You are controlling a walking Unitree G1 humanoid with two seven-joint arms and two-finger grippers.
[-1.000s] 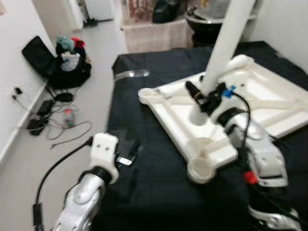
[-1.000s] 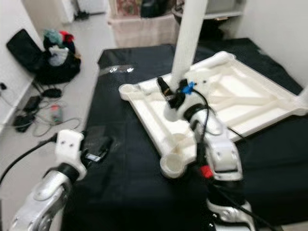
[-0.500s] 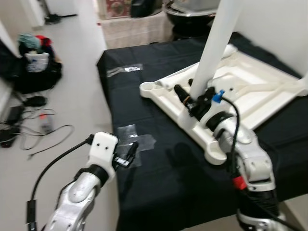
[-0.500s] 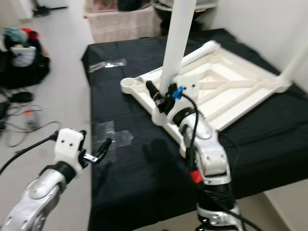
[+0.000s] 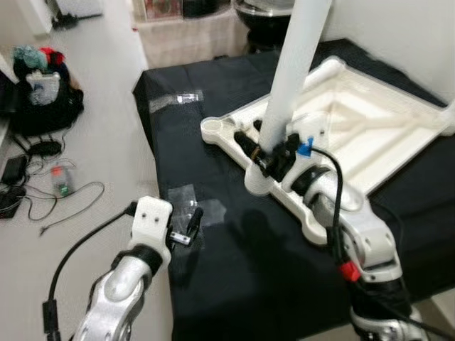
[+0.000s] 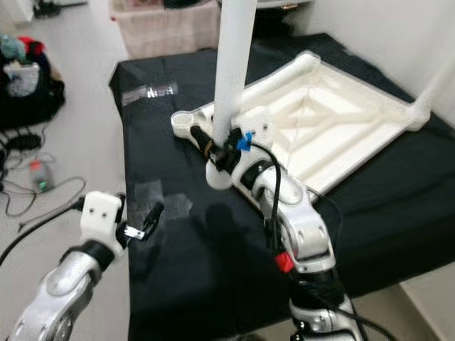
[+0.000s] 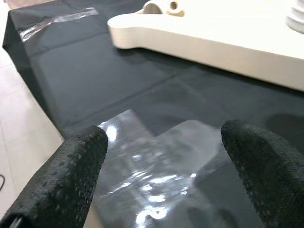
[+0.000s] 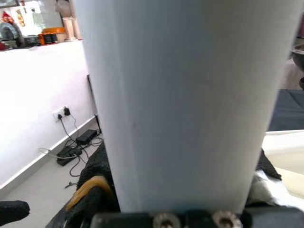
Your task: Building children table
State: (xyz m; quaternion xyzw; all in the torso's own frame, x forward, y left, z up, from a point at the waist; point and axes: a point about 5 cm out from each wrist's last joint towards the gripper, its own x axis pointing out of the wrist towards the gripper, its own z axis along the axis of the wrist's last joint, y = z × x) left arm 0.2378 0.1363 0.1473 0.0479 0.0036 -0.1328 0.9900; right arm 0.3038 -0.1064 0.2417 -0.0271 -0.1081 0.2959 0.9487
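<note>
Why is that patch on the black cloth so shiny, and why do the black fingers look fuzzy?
In the left wrist view, the clear plastic sheet on the black cloth throws back the room light as white glare; the left gripper's fingers have a rough, textured covering, so they look fuzzy. In the right wrist view, the white leg is very close and soft.

Table top (image 5: pixel 370 135) lies upside down on the cloth-covered surface (image 5: pixel 213 284), toward the far right. Table leg (image 5: pixel 291 71) is held upright in the air above the top's near-left edge. Right gripper (image 5: pixel 274 158) sits at the leg's base. Empty corner socket (image 5: pixel 217 129) just left of the leg. Left gripper (image 5: pixel 190 222) at the surface's near-left edge, over plastic film (image 7: pixel 156 161). Bag (image 5: pixel 39 99) and cables (image 5: pixel 50 192) on the floor (image 5: pixel 99 163), far left.
</note>
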